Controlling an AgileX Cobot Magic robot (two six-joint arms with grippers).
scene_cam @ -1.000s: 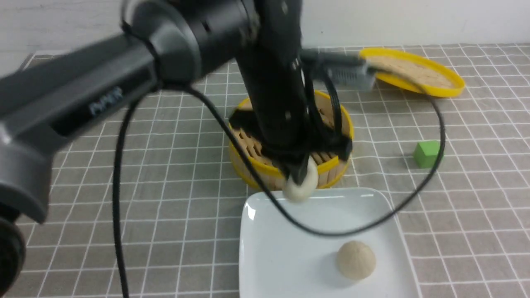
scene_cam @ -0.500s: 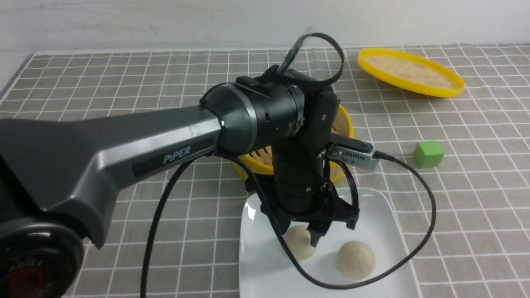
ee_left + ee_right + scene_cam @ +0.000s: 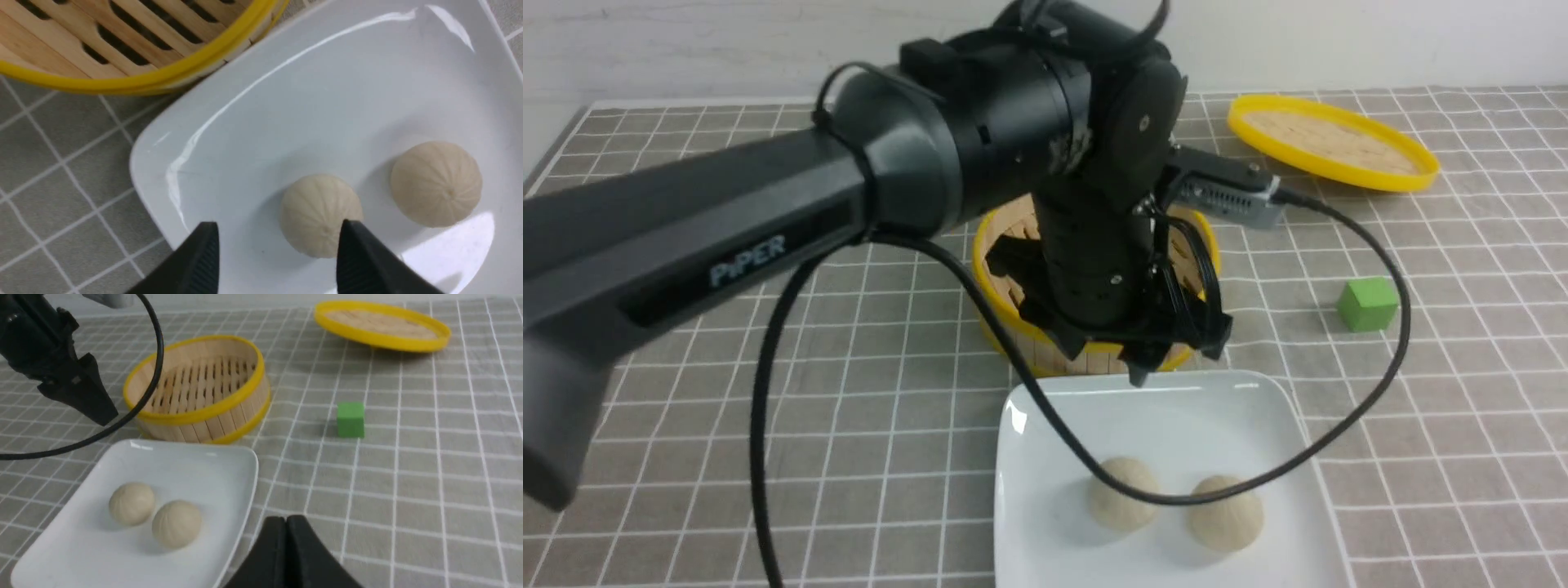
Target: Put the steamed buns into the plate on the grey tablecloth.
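black left arm (image 3: 1086,269) hangs over the plate (image 3: 1217,416), left jaws spread empty; right jaws clenched.

A round yellow-rimmed bamboo steamer basket (image 3: 196,388) stands just beyond the far rim of the glossy white rounded-square plate (image 3: 1217,416); a black cable (image 3: 1168,501) loops over the plate. To its right, grey grid-patterned tablecloth (image 3: 1437,457) lies bare up to a small green cube (image 3: 1367,304).

Steamer basket (image 3: 204,424), lid (image 3: 1331,143) behind, green cube (image 3: 1367,304) right.
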